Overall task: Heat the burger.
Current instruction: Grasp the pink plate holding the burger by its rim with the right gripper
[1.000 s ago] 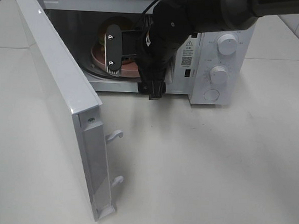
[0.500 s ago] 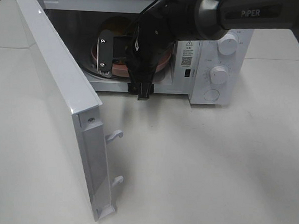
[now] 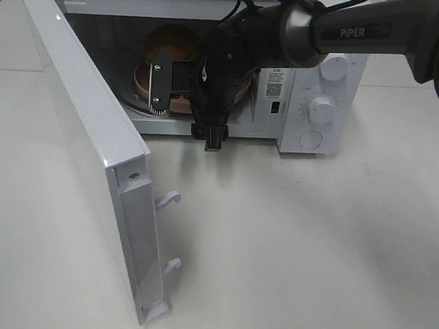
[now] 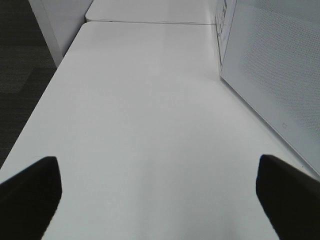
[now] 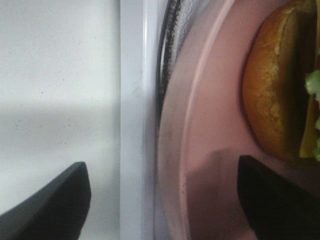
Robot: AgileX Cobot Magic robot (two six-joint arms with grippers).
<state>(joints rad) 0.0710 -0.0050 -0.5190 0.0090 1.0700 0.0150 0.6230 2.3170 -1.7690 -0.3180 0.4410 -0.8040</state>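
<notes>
Exterior high view: white microwave [image 3: 313,88] at the back of a white table [image 3: 297,244], its door [image 3: 87,141] swung wide open toward the camera. Inside sits the burger [image 3: 171,44] on a pink plate [image 3: 182,100], on the turntable. The right arm [image 3: 347,31], black with "PiPER" lettering, reaches in from the right across the oven mouth. The right gripper [image 3: 181,87] hangs at the front edge of the plate; one silver-backed finger [image 3: 160,88] stands out at the plate's left side, the other is hidden behind the wrist. Burger sits behind the gripper, apart from it.

Left wrist view: left gripper [image 4: 160,182] over bare table, both dark fingertips [image 4: 30,192] far apart at the frame corners, nothing between them. The perforated outer face of the microwave door [image 4: 275,75] stands to one side.

Right wrist view: right gripper's [image 5: 162,200] fingertips [image 5: 55,200] spread, one over the table outside the oven's white sill [image 5: 135,120], the other over the pink plate [image 5: 205,135]. The plate rim lies between them; contact cannot be told. Burger [image 5: 275,80] with lettuce edge rests on the plate beyond the fingertips, not gripped.
</notes>
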